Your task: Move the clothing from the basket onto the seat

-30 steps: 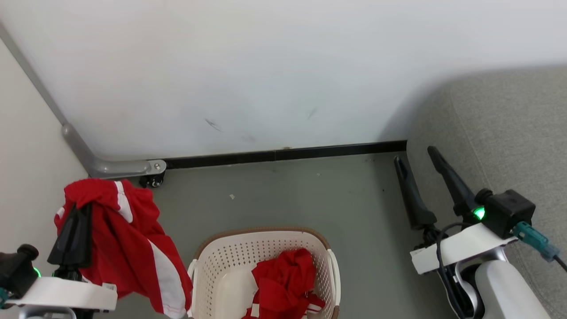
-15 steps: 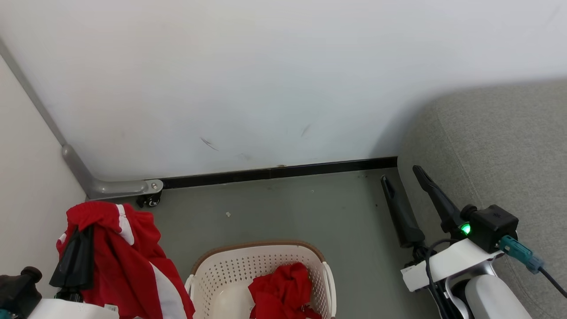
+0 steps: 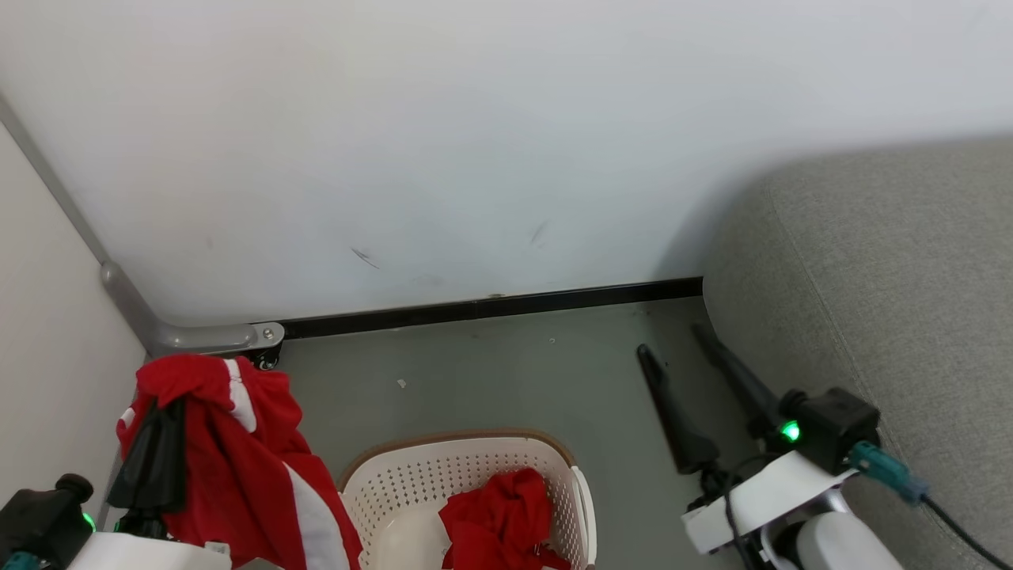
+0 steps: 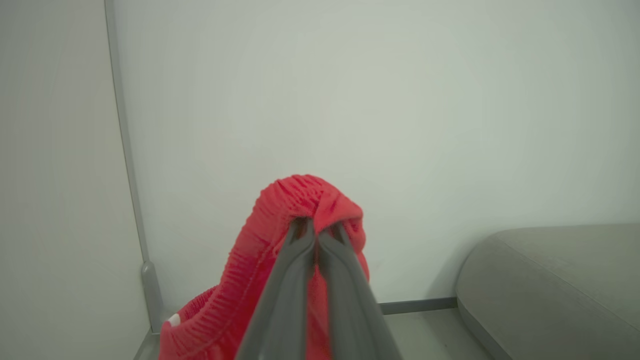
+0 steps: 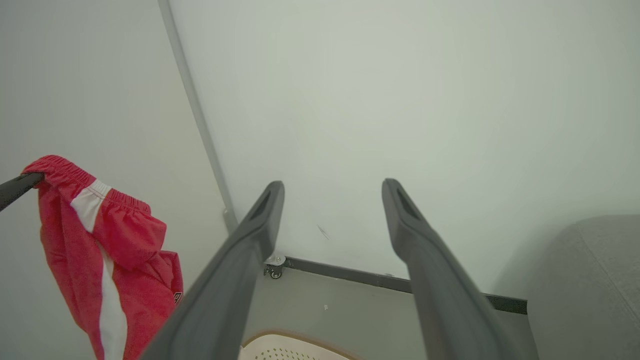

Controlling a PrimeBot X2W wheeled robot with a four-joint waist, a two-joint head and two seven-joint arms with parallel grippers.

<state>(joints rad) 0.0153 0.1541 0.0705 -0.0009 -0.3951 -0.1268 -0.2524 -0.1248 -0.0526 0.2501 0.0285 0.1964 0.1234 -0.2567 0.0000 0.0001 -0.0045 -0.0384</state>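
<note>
A red garment (image 3: 237,467) with a white stripe hangs in the air left of the basket, my left gripper (image 3: 168,412) shut on its gathered waistband. In the left wrist view the left gripper (image 4: 315,226) pinches the red garment (image 4: 280,210). More red clothing (image 3: 495,514) lies crumpled in the cream basket (image 3: 459,439) on the floor. My right gripper (image 3: 671,340) stands open and holds nothing, over the floor beside the grey seat (image 3: 886,277). The right wrist view shows the right gripper (image 5: 333,187), the hanging garment (image 5: 85,225) and the basket rim (image 5: 285,350).
A white wall (image 3: 506,142) with a black skirting strip (image 3: 491,305) runs behind the grey floor (image 3: 514,372). A pale panel (image 3: 47,317) with a grey metal foot and castor (image 3: 265,356) closes off the left. The seat's rounded corner (image 4: 480,280) meets the wall at the right.
The head camera has shifted, so the whole scene sits lower. My right gripper has drawn back and left, away from the seat's edge. The left gripper still holds the red garment up.
</note>
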